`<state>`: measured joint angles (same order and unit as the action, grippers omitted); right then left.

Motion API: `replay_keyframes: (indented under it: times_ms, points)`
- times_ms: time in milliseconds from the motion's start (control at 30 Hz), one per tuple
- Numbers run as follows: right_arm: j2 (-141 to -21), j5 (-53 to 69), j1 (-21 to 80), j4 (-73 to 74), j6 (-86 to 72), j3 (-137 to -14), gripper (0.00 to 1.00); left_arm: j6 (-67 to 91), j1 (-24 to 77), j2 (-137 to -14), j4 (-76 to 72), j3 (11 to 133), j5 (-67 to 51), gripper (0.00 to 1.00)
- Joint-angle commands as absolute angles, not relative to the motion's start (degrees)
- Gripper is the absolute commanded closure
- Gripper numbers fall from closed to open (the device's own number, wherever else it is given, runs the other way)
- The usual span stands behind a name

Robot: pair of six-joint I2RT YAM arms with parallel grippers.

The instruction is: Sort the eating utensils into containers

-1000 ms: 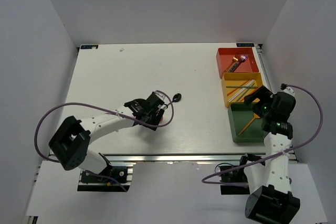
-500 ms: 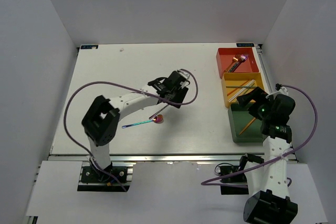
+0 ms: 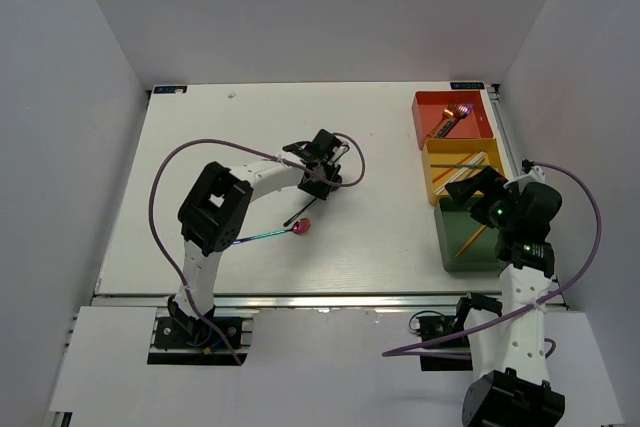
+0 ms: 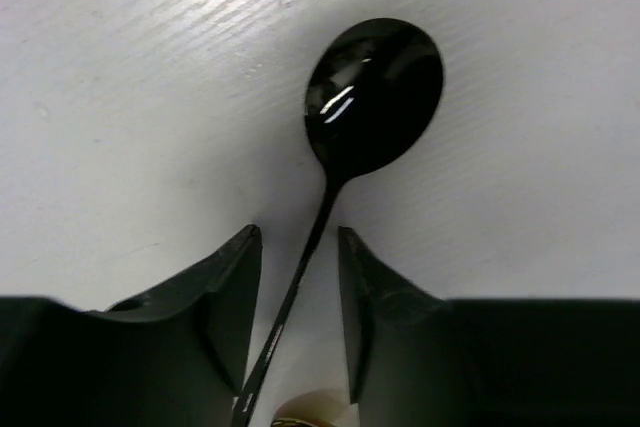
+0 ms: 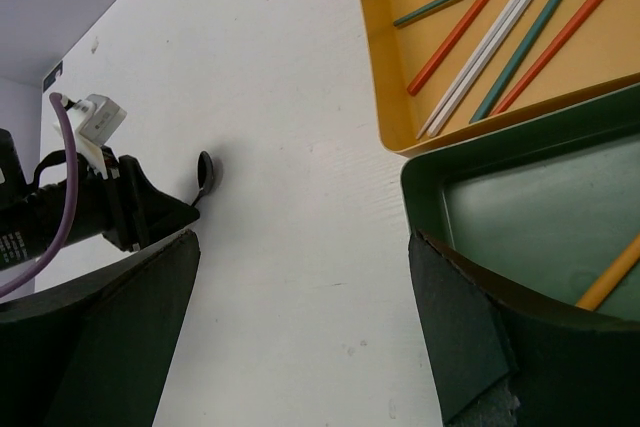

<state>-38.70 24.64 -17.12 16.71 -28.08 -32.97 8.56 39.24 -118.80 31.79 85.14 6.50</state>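
Observation:
A black spoon (image 4: 375, 87) lies on the white table, its handle (image 3: 296, 215) running back between the fingers of my left gripper (image 4: 298, 247). That gripper (image 3: 328, 183) is open, low astride the handle and not touching it. The spoon's bowl also shows in the right wrist view (image 5: 206, 171). An iridescent spoon (image 3: 268, 236) lies just nearer. At the right stand the red tray (image 3: 418, 119), yellow tray (image 3: 428, 172) and green tray (image 3: 443, 237). My right gripper (image 5: 300, 247) is open and empty, above the green tray's far left corner (image 3: 472, 190).
The yellow tray (image 5: 375, 67) holds several chopsticks (image 5: 480, 37). The green tray (image 5: 420, 182) holds an orange utensil (image 5: 610, 277). The red tray holds a purple-blue utensil (image 3: 455, 117). The left arm's purple cable (image 3: 350, 152) loops over the table.
My left arm swung from the near left out to the black spoon, uncovering the iridescent spoon, and settled with its fingers astride the handle. My right gripper shifted slightly left.

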Motion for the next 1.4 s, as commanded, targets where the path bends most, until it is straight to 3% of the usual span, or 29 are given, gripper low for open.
replay_keyframes:
  times_ms: [0,33,200,333,633,900,1133,1367]
  points:
    - [-38.14,26.37,-16.87,13.54,-29.35,-32.70,0.11,8.26,39.73,-118.56,30.50,83.15,2.38,0.54]
    - [-38.14,26.45,-16.87,13.54,-29.36,-32.78,0.11,9.04,39.73,-118.74,30.06,82.62,2.20,0.63]
    - [-38.06,26.54,-16.87,13.80,-29.53,-33.49,0.11,10.90,39.81,-118.56,26.90,78.67,1.75,0.78]
    - [-37.79,27.16,-16.87,13.54,-30.14,-33.22,0.11,12.13,39.81,-120.06,27.42,79.45,3.95,1.00]
    - [-38.41,31.99,-16.79,9.40,-34.01,-30.50,0.11,10.99,39.99,-119.01,27.69,86.39,12.12,1.00]
    - [-39.20,44.21,-16.17,-5.53,-43.85,-23.64,0.11,6.94,43.50,-110.14,23.21,86.75,6.08,1.00]
    - [-28.15,27.62,-16.17,12.37,-42.63,-34.24,0.11,13.87,47.45,-103.80,14.25,86.39,-2.28,1.00]
    - [-28.83,11.72,-16.26,30.92,-38.07,-54.35,0.11,21.52,51.50,-104.15,-4.08,89.29,-9.48,1.00]
